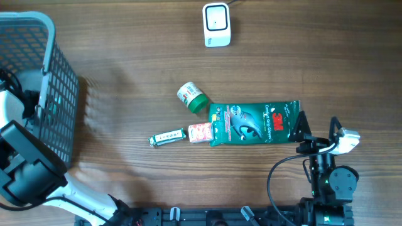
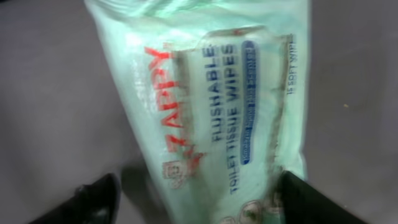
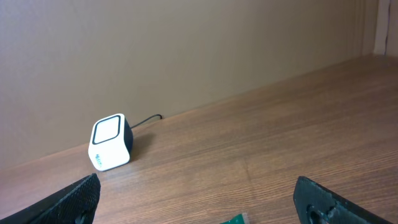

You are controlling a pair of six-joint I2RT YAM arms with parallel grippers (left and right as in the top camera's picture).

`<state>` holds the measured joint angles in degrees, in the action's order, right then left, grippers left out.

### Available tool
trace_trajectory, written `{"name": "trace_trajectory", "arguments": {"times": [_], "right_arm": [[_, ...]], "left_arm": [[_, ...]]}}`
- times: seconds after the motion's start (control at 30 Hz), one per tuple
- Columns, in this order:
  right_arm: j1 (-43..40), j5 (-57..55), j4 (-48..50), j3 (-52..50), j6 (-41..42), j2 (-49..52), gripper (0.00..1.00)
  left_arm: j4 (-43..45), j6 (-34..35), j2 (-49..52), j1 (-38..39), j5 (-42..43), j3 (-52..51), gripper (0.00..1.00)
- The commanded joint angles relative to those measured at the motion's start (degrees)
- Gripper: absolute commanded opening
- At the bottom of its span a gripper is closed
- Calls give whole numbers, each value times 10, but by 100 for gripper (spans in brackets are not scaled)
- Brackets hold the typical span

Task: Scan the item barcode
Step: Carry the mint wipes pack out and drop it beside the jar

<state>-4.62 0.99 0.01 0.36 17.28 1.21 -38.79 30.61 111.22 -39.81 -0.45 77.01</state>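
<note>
Wipes pack (image 2: 205, 93), pale green and printed ZAPPY FLUSHABLE TOILET TISSUE WIPES, lay flat on a grey surface directly beneath the left tool (image 2: 199, 180), running lengthwise between its two fingers. The finger at the lower left of the wrist view (image 2: 87, 202) stood clear of the pack, with a strip of grey surface showing between them. The finger at the lower right (image 2: 311, 199) overlapped the pack's other edge; contact there could not be determined. Jaws were apart, one on each side of the pack, and not clamped on it.

In the overhead view the left arm stood at the table's (image 1: 125, 37) left edge, reaching into the grey mesh basket (image 1: 38, 75); the pack itself could not be made out there.

Right tool (image 3: 196, 183) was spread wide and empty, well above the table at the right end of the green glove pack (image 1: 254, 122). It faced the white scanner (image 1: 217, 24), which stood at the far side of the table, well apart from both basket and glove pack
</note>
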Motion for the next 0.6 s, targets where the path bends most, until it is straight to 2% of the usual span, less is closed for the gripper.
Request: {"name": "trace_trajectory", "arguments": {"times": [0.0,0.1,0.2,0.43,0.57], "right_arm": [[2,-4,3,-1,-6,-3,100],[2,-4,3,-1,-6,-3,100],[2,-4,3,-1,-6,-3,100],[2,-4,3,-1,-7,-3,100],[2,-4,3,-1,-6,-3,100]], "left_arm": [[20,-8,2,-3,-4,-43,4],[8,-21,1,-3,-4,-50,4],[-12,-35,-45,-3,-17,-46,4],[-65,-49,-228,-3,-23,56,4],[-72,-49,-363,4,21,83,4]]}}
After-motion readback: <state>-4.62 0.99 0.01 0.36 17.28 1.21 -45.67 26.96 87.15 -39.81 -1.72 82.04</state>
